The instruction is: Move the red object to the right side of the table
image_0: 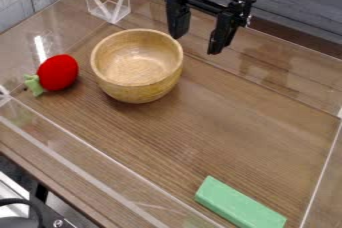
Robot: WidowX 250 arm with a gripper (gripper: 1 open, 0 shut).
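And here's the wooden bowl (136, 64), sitting upright and empty toward the left of centre, pale grain showing inside its rounded wall. Down at the near right corner lies a flat green rectangular block (241, 204), angled slightly, well apart from the bowl. Up at the back, a small clear folded plastic piece (108, 5) stands just behind the bowl.
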